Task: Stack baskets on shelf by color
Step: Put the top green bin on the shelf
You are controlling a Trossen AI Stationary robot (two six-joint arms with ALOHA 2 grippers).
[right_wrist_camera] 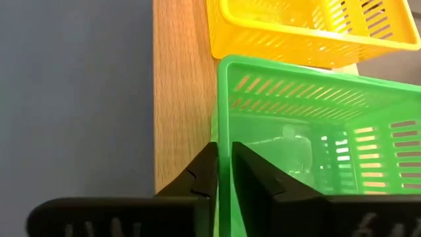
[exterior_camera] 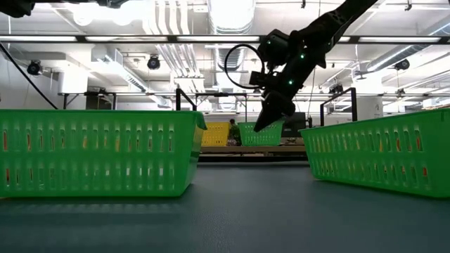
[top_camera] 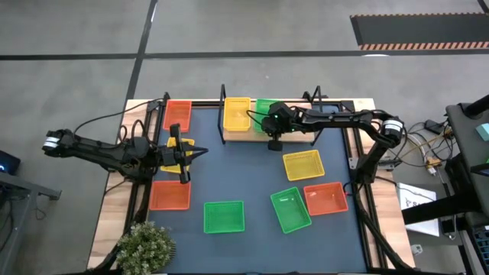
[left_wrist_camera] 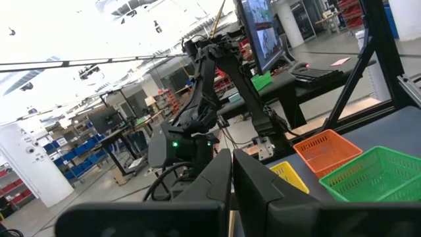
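Observation:
My right gripper (top_camera: pixel 273 139) (exterior_camera: pixel 269 119) stands over the wooden shelf (top_camera: pixel 298 136) and is shut on a green basket (right_wrist_camera: pixel 309 131) (exterior_camera: pixel 259 133). That basket sits on the board beside a yellow basket (top_camera: pixel 237 114) (right_wrist_camera: pixel 296 26). A red-orange basket (top_camera: pixel 177 116) lies on the table, left of the shelf. My left gripper (top_camera: pixel 200 153) (left_wrist_camera: pixel 231 161) is shut, held level and pointing toward the table's right. A yellow basket (top_camera: pixel 173 159) lies under its wrist; I cannot tell whether they touch. On the table lie yellow (top_camera: pixel 303 164), red-orange (top_camera: pixel 326 197) (top_camera: pixel 170 195) and green baskets (top_camera: pixel 290 210) (top_camera: pixel 224 216). My right gripper pinches the green basket's wall that faces the table's near edge, at its rim (right_wrist_camera: pixel 224 118), with one finger inside the basket and one outside. The fingers come from above, pointing down. The basket stands upright with its bottom on the shelf board.
A potted plant (top_camera: pixel 141 244) stands at the table's near left corner. Black posts (top_camera: pixel 223 114) (top_camera: pixel 315 98) rise from the shelf. Two green baskets (exterior_camera: pixel 98 151) (exterior_camera: pixel 387 151) fill the front of the low view. Bare blue tabletop (top_camera: pixel 237 172) lies in the middle.

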